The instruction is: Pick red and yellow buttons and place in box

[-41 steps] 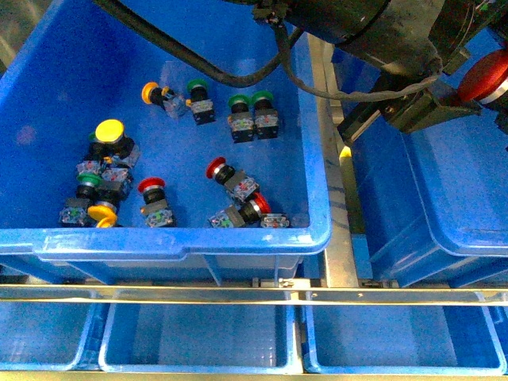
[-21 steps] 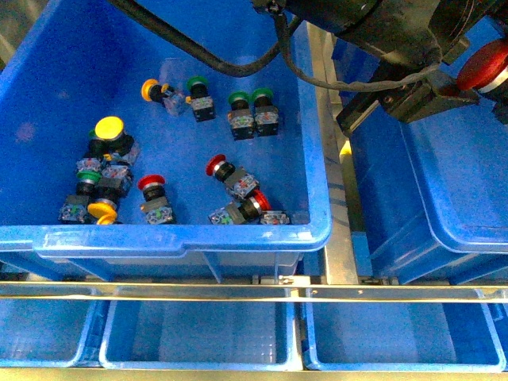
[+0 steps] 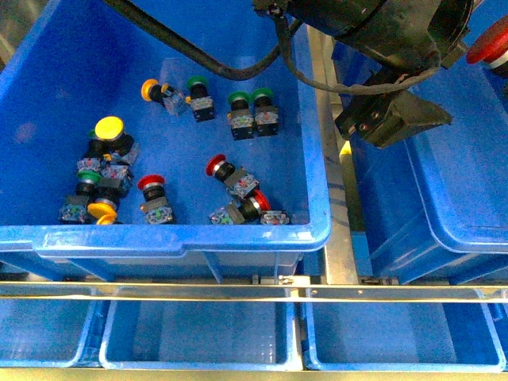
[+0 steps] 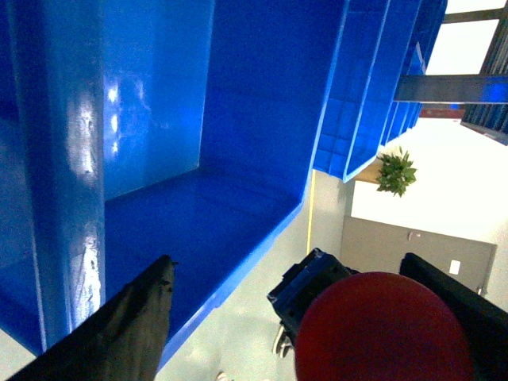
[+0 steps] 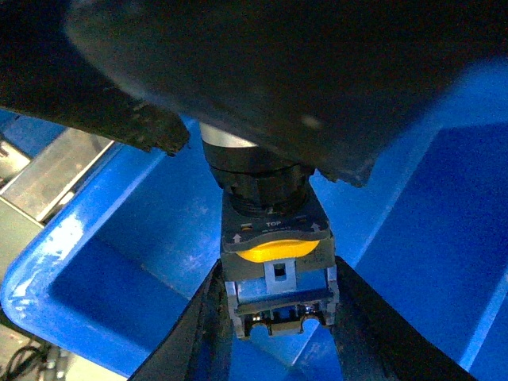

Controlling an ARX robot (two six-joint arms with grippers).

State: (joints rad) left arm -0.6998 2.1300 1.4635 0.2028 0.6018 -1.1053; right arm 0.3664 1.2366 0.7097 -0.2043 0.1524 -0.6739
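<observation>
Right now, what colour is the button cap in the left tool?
Red button cap, but in the right tool; left wrist view shows it best.

1. red button [image 3: 490, 41]: cap cut off by the picture's edge.
2. same button [image 5: 275, 262], right wrist view: cap hidden behind a blurred dark mass.

Buttons [image 3: 151, 184] in left bin [image 3: 182, 238]; box [image 3: 468, 186] right.

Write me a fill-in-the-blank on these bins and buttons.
In the left wrist view, the cap between the right arm's fingers is ___. In the front view, the large left bin holds ___ red-capped buttons. The switch clamped between the right arm's fingers is marked ___.
Missing words: red; three; TOP.
</observation>
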